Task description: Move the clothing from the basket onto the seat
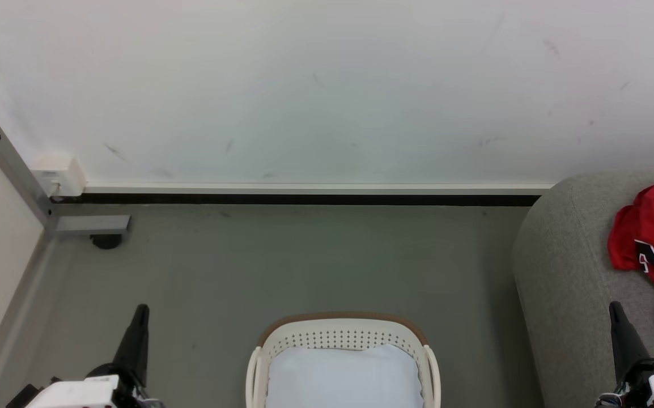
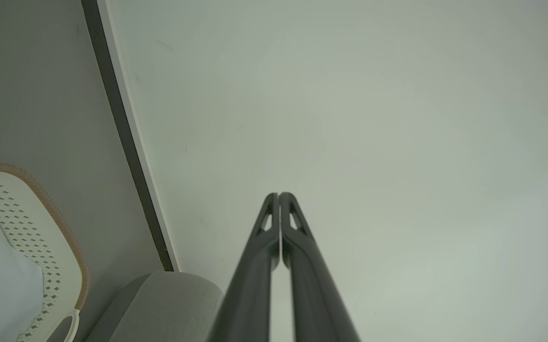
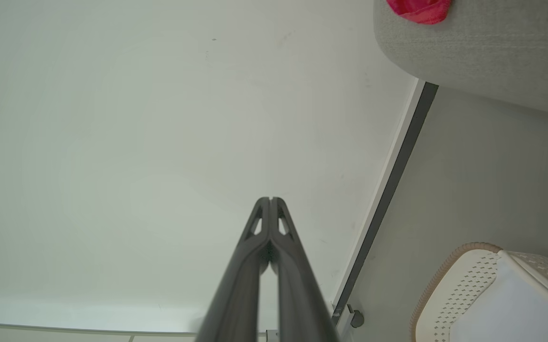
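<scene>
Head view, laundry basket [image 1: 341, 318]: is standing on the grey floor [image 1: 281, 266] at the bottom centre, a white cloth lying in it under the brown rim.
Head view, sofa [image 1: 565, 266]: is filling the right side, just beside the basket but apart from it.
Head view, red jersey [image 1: 650, 226]: is lying crumpled on the sofa cushion at the right edge, black-and-white numerals facing up; whether the red fold below it is a second garment I cannot tell.
Head view, left gripper [image 1: 141, 309]: is hanging over the floor left of the basket, its fingers clenched and gripping nothing.
Head view, right gripper [image 1: 616, 306]: is hanging over the sofa's front edge, below the jersey and not touching it, its fingers clenched and gripping nothing.
Head view, background: a white wall [image 1: 327, 85] is meeting the floor along a dark baseboard [image 1: 304, 199]; a metal frame [image 1: 12, 167] is standing in the left corner.
Left wrist view, left gripper [image 2: 279, 194]: is pointing at the wall [image 2: 373, 118], the two fingers pressing together.
Left wrist view, surroundings: the basket [image 2: 65, 247] is sitting at the lower left, with a rounded corner of the sofa [image 2: 169, 299] near it.
Right wrist view, right gripper [image 3: 270, 199]: is pointing at the wall [image 3: 112, 118], the fingers pressing together.
Right wrist view, surroundings: a red garment [image 3: 419, 8] is lying on the sofa [image 3: 473, 52] at the top right; the basket [image 3: 454, 280] is standing on the floor [image 3: 483, 180] at the lower right.
</scene>
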You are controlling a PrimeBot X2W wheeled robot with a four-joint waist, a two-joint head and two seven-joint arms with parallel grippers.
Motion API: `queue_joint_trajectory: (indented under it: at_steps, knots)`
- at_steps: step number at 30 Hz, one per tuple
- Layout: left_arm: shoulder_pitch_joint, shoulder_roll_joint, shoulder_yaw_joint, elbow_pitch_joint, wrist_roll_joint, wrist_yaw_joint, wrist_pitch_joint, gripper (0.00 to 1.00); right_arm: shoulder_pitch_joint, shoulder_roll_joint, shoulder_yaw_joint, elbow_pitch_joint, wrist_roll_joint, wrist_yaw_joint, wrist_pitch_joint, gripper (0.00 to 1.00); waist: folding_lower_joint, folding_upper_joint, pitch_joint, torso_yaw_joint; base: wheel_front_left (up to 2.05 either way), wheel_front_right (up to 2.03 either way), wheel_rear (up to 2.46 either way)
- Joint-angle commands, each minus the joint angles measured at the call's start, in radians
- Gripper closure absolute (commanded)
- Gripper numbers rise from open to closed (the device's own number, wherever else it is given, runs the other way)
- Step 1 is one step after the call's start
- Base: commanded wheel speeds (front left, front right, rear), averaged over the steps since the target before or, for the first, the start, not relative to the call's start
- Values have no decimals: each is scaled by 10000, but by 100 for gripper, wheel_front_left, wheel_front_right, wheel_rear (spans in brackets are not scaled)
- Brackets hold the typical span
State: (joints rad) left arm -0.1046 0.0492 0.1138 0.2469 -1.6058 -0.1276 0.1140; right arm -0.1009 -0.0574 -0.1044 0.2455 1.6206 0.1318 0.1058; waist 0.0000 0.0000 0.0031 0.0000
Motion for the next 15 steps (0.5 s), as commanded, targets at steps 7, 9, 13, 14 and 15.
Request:
queue_joint_trajectory:
  at_steps: [7,9,13,14,15]
  knots:
    - [-69,17,32,-27,-125,-62,42,100,-114,12,-46,-23,-14,-21,57,100,0,0,0,0,0,0,0]
    - [-69,17,32,-27,-125,-62,42,100,-114,14,-48,-23,-18,-21,61,100,0,0,0,0,0,0,0]
    - [-68,17,32,-28,-126,-62,42,100,-115,17,-54,-23,-26,-19,47,100,0,0,0,0,0,0,0]
    - [-68,17,31,-28,-126,-62,42,100,-114,19,-56,-23,-28,-21,48,100,0,0,0,0,0,0,0]
    - [-68,17,31,-26,-126,-62,41,100,-115,20,-57,-22,-30,-19,50,100,0,0,0,0,0,0,0]
